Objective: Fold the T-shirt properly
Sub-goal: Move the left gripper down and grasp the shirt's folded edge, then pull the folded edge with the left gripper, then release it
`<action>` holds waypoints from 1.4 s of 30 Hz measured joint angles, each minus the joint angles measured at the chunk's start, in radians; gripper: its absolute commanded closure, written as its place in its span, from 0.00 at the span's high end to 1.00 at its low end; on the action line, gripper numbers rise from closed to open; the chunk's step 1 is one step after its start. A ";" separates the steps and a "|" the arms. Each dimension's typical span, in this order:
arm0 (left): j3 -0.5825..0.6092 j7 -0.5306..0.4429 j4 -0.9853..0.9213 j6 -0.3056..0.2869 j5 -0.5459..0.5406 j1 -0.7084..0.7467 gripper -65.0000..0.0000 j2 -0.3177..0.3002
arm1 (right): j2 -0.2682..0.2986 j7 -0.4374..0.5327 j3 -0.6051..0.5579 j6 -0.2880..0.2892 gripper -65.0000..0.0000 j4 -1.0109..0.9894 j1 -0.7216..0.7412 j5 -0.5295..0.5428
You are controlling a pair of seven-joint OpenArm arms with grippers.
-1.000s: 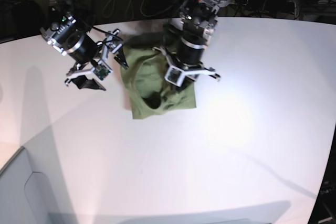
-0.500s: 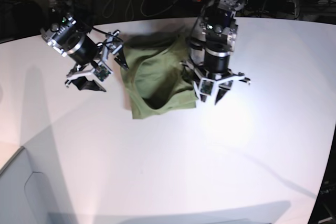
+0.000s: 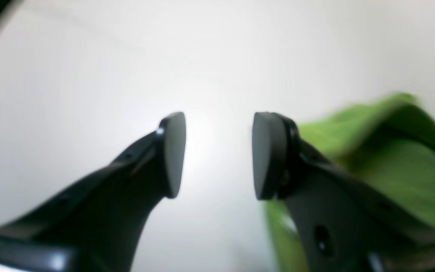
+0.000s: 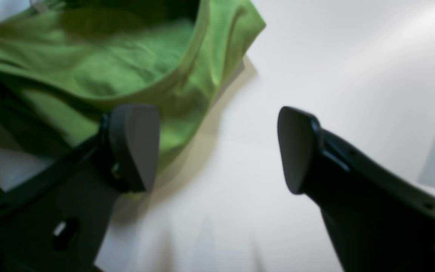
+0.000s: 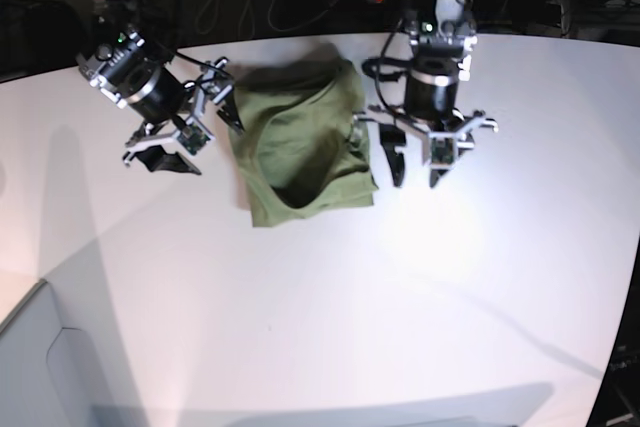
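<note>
T-shirt [image 5: 303, 142] lies folded in a compact olive bundle on the white table [image 5: 300, 327], toward the far middle, held by neither arm. Left gripper [image 5: 417, 171], a second ago pressed onto the cloth, has let go and shifted right, jaws now spread over bare table just beside the shirt's right edge. Right gripper [image 5: 190, 137] unchanged at the shirt's left edge, jaws wide apart, empty.

Two robot arms with black cylindrical wrist sections ringed by silver metal bands, each ending in white bracket plates. The left gripper [image 5: 418, 169] and right gripper [image 5: 190, 134] have matte black, curved fingers with flat, rounded-triangular pads [image 3: 174, 153]; small screw holes dot the finger backs, and black cables trail behind
</note>
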 measured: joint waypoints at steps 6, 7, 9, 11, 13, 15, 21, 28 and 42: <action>0.150 -0.008 -0.029 -0.007 -0.137 0.005 0.43 -0.007 | 0.000 0.002 0.000 0.000 0.72 0.000 0.000 0.000; 0.168 0.003 -0.040 -0.007 -0.136 -0.003 0.43 -0.008 | 0.000 0.004 0.000 0.000 0.72 0.000 0.000 0.000; 0.201 0.003 -0.059 -0.004 -0.132 -0.018 0.43 -0.008 | 0.000 0.001 0.000 0.000 0.72 0.000 0.002 0.000; 0.221 -0.009 -0.113 -0.014 -0.145 -0.050 0.43 -0.007 | 0.000 0.002 0.000 0.000 0.72 0.000 0.000 0.000; 0.224 0.006 -0.192 -0.010 -0.147 -0.089 0.43 -0.007 | 0.000 0.004 0.000 0.000 0.72 0.000 0.000 0.000; 0.221 0.005 -0.235 -0.003 -0.143 -0.118 0.43 -0.007 | 0.000 0.002 0.000 0.000 0.72 0.000 0.002 0.000; 0.199 0.000 -0.318 -0.006 -0.145 -0.194 0.43 -0.014 | 0.000 0.003 0.000 0.000 0.72 0.000 0.000 0.000; 0.114 -0.002 -0.383 -0.004 -0.144 -0.200 0.43 -0.034 | 0.000 0.003 0.000 0.000 0.72 0.000 0.000 0.000; 0.095 -0.003 -0.303 -0.006 -0.141 -0.162 0.43 -0.033 | 0.000 0.002 -0.002 0.000 0.71 0.042 0.000 -0.001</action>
